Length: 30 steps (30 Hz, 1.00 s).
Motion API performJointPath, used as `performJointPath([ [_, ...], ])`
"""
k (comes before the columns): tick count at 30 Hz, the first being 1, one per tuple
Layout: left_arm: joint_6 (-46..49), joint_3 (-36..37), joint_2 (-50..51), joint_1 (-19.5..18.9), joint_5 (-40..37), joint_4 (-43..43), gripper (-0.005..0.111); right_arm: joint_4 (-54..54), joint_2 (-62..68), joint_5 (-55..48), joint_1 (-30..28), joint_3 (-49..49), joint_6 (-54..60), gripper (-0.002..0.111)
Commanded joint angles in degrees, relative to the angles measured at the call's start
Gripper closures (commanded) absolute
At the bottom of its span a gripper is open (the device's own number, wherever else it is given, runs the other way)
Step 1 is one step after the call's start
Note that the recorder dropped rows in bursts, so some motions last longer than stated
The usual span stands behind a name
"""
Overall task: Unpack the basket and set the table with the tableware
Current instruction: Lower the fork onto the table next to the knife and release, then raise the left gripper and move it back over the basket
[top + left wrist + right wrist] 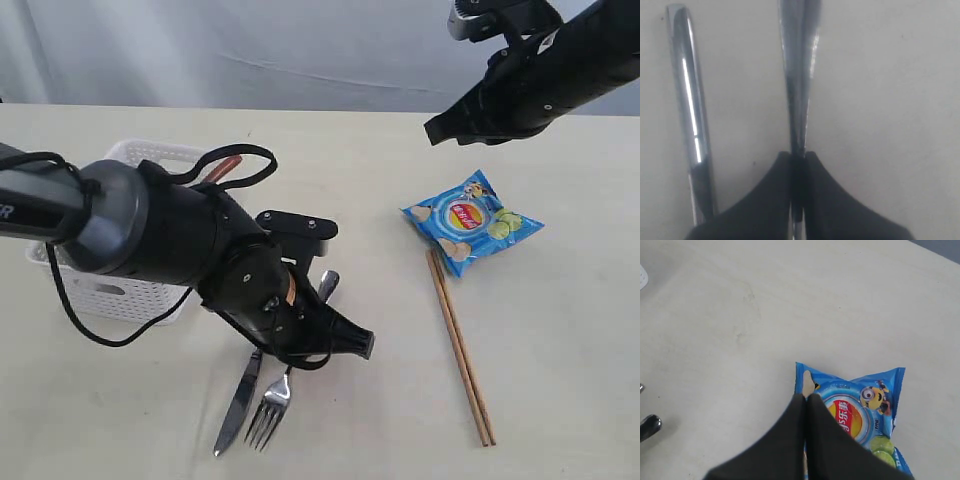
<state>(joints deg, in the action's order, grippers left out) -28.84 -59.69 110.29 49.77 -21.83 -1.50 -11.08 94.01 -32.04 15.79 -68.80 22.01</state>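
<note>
The white basket [120,292] stands at the left of the table [360,180], mostly hidden behind my left arm [190,245]. A reddish-brown piece [222,168] pokes out of it. A steel knife [238,400] and fork [268,408] lie side by side in front of the basket. My left gripper [799,156] is shut on the fork's thin handle [800,75], low over the table, with the knife's handle [690,125] beside it. Brown chopsticks [460,350] lie at the right. My right gripper [806,396] is shut and empty, hanging above the chip bag.
A blue chip bag [472,222] lies flat just above the chopsticks' far end and also shows under the right fingers [860,410]. My right arm [540,85] hangs over the table's far right corner. Pale curtains close off the back.
</note>
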Motion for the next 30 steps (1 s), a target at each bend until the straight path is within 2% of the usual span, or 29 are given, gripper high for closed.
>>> performJointPath([
  [1, -0.80, 0.13, -0.04, 0.26, 0.72, 0.51, 0.107, -0.44, -0.43, -0.33, -0.37, 0.25, -0.28, 0.109],
  [4, -1.09, -0.08, -0.04, 0.14, 0.72, 0.51, 0.106, -0.44, -0.43, -0.33, -0.37, 0.25, -0.28, 0.109],
  [6, -1.09, -0.09, -0.04, 0.14, 0.98, 0.51, 0.102, -0.44, -0.43, -0.33, -0.37, 0.25, -0.28, 0.109],
  [12, -1.09, -0.17, -0.04, 0.14, 0.98, 0.51, 0.074, -0.52, -0.43, -0.33, -0.37, 0.25, -0.28, 0.109],
  [13, -1.09, -0.17, -0.04, 0.14, 0.98, 0.51, 0.073, -0.52, -0.43, -0.33, -0.37, 0.25, -0.28, 0.109],
  [21, -1.09, -0.31, -1.00, 0.14, 3.24, -0.39, 0.073, -0.66, -0.43, -0.33, -0.37, 0.25, -0.04, 0.109],
  [30, -1.20, -1.48, -9.41, 0.14, 1.79, -10.14, 0.073, -0.66, -0.43, -0.33, -0.37, 0.25, -0.04, 0.109],
])
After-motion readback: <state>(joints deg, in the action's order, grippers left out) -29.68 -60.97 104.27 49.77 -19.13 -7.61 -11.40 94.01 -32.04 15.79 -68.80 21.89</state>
